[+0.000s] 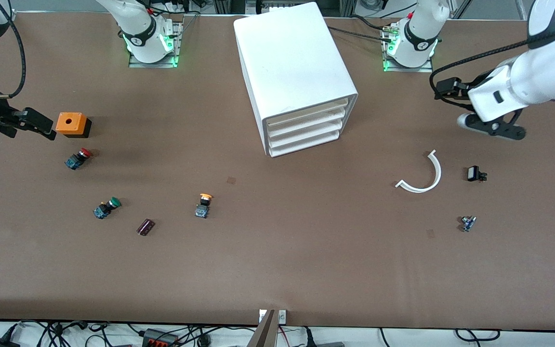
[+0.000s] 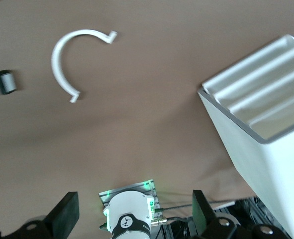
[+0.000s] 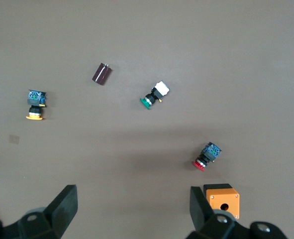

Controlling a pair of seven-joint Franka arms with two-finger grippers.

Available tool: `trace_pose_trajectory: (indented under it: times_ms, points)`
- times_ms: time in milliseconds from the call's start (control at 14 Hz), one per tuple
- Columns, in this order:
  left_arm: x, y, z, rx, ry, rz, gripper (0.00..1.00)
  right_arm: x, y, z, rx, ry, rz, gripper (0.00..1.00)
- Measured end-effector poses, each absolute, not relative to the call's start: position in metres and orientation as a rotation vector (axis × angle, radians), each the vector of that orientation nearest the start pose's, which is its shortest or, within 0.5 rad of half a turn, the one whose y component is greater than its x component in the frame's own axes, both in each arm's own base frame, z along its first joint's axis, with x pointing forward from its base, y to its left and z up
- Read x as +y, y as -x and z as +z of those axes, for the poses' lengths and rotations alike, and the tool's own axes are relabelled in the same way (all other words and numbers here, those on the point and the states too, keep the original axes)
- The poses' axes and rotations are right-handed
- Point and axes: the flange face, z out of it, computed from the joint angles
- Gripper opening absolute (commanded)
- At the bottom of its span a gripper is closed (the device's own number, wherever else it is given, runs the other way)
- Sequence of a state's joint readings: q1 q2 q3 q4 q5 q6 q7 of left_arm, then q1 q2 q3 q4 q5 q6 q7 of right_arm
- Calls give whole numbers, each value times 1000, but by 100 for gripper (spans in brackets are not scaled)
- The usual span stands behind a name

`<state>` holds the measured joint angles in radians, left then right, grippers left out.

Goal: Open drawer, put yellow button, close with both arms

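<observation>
The white cabinet (image 1: 292, 62) stands at the middle of the table near the robot bases, and it also shows in the left wrist view (image 2: 266, 169). Its four drawers are shut; the topmost drawer (image 1: 306, 112) is flush with the rest. The yellow button (image 1: 204, 205) lies on its side on the table, nearer to the front camera than the cabinet; it also shows in the right wrist view (image 3: 35, 104). My left gripper (image 1: 446, 89) (image 2: 133, 211) is open and empty, up over the left arm's end of the table. My right gripper (image 1: 36, 124) (image 3: 132, 204) is open and empty beside an orange box.
Toward the right arm's end lie the orange box (image 1: 72, 124) (image 3: 224, 200), a red-capped button (image 1: 78, 158), a green-capped button (image 1: 107, 207) and a small dark block (image 1: 145, 227). Toward the left arm's end lie a white curved strip (image 1: 422, 176) (image 2: 69, 57), a black part (image 1: 473, 173) and a small blue part (image 1: 468, 223).
</observation>
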<state>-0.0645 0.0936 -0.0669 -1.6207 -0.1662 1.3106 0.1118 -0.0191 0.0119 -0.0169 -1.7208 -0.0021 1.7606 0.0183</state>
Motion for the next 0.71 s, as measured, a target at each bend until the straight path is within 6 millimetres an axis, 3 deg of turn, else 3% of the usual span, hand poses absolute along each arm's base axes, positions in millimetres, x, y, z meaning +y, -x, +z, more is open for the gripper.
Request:
trace_pose_trajectory:
  times_ms: [143,357,571,714]
  points:
    - [-107,-545,511,498,3363,783,100,-11,-576,540,58,3142,20,100]
    - [-133,-561,476,577,3559,914,100,21,-597,483,-24,3139,132,100]
    - [-158,-573,443,748,3746,1033,100,70,-619,425,-139,3135,130,100]
    - [-175,-579,410,912,3848,1107,100,115,-633,390,-177,3130,42,100]
